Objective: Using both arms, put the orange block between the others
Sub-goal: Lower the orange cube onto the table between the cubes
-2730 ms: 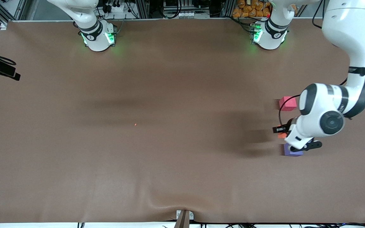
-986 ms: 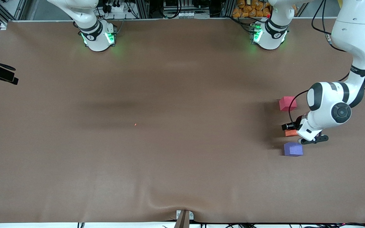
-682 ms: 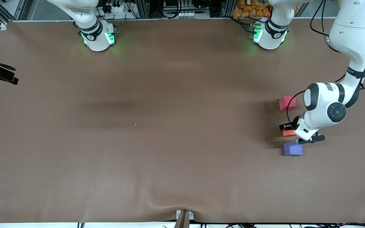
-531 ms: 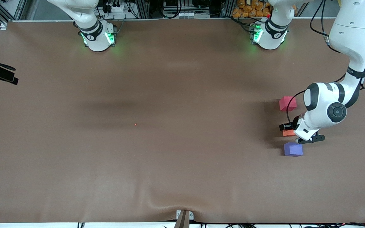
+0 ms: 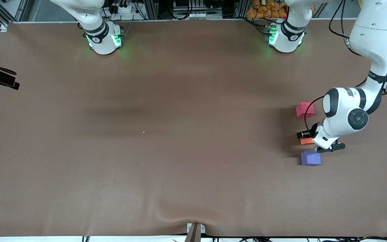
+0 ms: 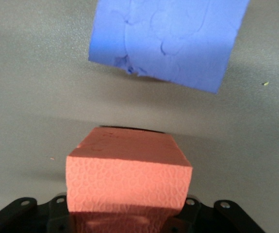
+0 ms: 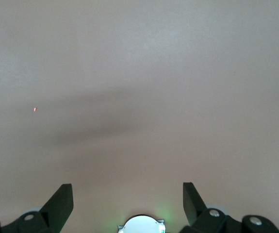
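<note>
The left arm bends down low, and the left gripper [image 5: 309, 138] squeezes the orange block [image 5: 306, 141] between the pinkish-red cube [image 5: 304, 109] and purple-blue cube [image 5: 310, 158]. The right gripper [image 7: 127, 198] waits wide open, holding nothing

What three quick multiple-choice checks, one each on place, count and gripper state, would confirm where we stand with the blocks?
1. Where is the orange block?
A. between the pinkish-red cube and the purple-blue cube
B. beside the right arm's base
C. on the purple-blue cube

2. How many cubes show on the table?
A. two
B. three
C. five

3. What is the left gripper doing?
A. open, empty
B. shut on the orange block
C. shut on the purple-blue cube

Answers: 1 A, front view shows it in the gap; 2 B, three colours; 3 B, left wrist view shows orange held. The right gripper waits open.
</note>
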Available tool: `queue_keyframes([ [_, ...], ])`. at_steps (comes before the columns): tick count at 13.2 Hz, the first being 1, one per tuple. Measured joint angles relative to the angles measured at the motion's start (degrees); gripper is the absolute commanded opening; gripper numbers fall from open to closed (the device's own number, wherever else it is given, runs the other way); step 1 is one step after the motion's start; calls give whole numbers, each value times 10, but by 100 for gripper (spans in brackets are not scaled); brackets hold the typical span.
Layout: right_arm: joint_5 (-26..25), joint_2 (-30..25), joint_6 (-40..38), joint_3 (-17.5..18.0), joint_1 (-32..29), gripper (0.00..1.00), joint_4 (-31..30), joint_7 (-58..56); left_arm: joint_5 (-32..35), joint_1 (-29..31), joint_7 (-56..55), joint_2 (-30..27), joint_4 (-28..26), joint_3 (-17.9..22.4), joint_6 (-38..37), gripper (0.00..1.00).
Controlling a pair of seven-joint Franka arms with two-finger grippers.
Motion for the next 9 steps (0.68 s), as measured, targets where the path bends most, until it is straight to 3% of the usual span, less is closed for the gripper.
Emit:
queue_keyframes([
  [2,0,0,0,0,0,100,0,0,0,0,0,0,-1,0,0,0],
  [3,0,0,0,0,0,100,0,0,0,0,0,0,-1,0,0,19],
  [4,0,0,0,0,0,100,0,0,0,0,0,0,-2,0,0,73],
  [5,0,0,0,0,0,100,0,0,0,0,0,0,-2,0,0,100],
  [9,0,0,0,1,0,100,0,0,0,0,0,2,-3,0,2,100],
])
